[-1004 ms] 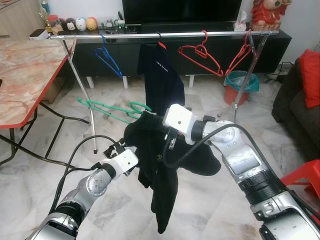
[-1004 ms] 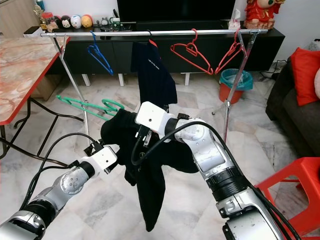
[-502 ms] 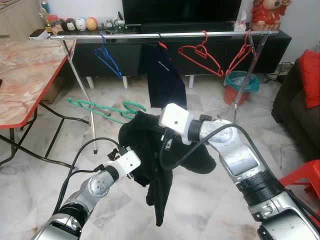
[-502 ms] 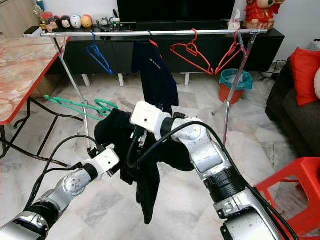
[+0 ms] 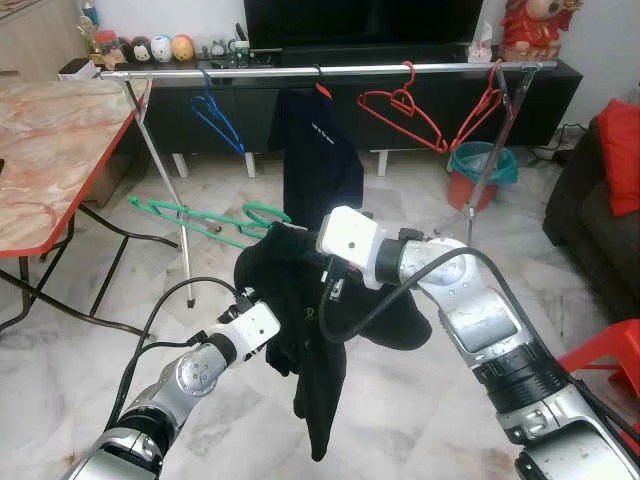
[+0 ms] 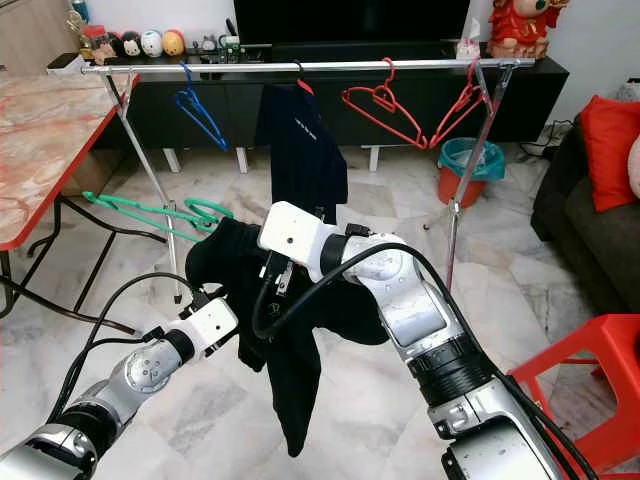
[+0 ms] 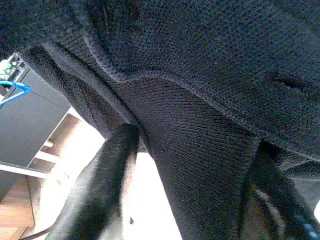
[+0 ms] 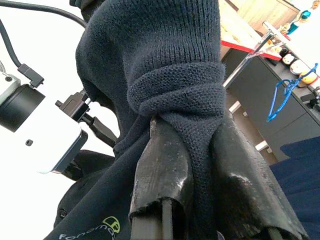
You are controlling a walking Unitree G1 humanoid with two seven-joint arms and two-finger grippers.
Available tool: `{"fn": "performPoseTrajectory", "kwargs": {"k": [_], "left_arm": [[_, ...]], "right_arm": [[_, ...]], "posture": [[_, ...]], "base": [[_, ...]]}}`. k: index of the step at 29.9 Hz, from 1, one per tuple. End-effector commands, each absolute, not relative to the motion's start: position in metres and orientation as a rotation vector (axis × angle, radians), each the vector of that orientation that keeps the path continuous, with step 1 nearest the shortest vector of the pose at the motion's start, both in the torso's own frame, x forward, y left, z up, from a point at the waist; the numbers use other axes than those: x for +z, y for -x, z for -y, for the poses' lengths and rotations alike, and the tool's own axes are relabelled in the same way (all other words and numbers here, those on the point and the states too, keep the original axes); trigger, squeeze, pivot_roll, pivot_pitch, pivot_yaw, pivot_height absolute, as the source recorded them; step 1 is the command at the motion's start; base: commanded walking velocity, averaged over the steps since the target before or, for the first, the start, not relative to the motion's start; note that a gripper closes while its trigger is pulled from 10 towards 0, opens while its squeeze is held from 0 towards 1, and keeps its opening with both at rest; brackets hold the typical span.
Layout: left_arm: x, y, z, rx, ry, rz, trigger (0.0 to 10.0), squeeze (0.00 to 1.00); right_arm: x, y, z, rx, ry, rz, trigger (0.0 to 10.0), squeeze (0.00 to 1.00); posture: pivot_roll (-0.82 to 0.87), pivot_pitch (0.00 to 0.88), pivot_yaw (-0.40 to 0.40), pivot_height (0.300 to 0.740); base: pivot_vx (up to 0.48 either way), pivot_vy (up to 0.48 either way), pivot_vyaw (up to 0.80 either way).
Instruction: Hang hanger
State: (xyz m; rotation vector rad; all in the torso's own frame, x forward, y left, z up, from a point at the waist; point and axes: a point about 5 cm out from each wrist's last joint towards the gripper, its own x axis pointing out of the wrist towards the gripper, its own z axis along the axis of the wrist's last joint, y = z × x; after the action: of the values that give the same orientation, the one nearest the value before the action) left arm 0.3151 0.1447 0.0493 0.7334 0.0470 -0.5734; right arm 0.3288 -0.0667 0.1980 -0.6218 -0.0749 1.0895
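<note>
A black knitted garment (image 5: 300,330) hangs in front of me, between both arms. A green hanger (image 5: 200,215) sticks out of its top to the left, with the hook near the collar. My right gripper (image 8: 197,150) is shut on a bunched fold of the garment, and its fingers (image 8: 162,170) pinch the knit. My left gripper (image 7: 192,145) is open lower left, pushed up into the fabric, which drapes between its fingers (image 7: 100,185). The metal clothes rail (image 5: 320,71) runs across behind.
On the rail hang a blue hanger (image 5: 215,115), a dark shirt (image 5: 318,150) and red hangers (image 5: 400,108). A marble table (image 5: 40,150) stands left, with the rack leg (image 5: 165,190) beside it. A red bin (image 5: 478,172) is back right and a red stool (image 5: 610,360) is right.
The right gripper has carried the garment and green hanger slightly left and up. The left gripper has stayed about where it was in the fabric.
</note>
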Motion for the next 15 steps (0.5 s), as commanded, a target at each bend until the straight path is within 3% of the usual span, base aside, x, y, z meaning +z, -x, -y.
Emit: {"fn": "performPoseTrajectory", "kwargs": {"k": [1, 15], "left_arm": [[0.0479, -0.3153, -0.1477, -0.573, -0.745, -0.064, 0.0, 0.00], [0.0478, -0.3155, -0.1487, -0.565, -0.739, -0.067, 0.0, 0.00]], "right_arm": [[0.2094, -0.3245, 0.0606, 1.111, 0.620, 0.133, 0.0, 0.00], [0.2080, -0.3231, 0.0598, 1.121, 0.615, 0.129, 0.0, 0.00]], "posture": [[-0.07, 0.005, 0.053, 0.740], [-0.06, 0.004, 0.054, 0.740]], "base": [[0.000, 0.000, 0.00], [0.000, 0.000, 0.00]]}}
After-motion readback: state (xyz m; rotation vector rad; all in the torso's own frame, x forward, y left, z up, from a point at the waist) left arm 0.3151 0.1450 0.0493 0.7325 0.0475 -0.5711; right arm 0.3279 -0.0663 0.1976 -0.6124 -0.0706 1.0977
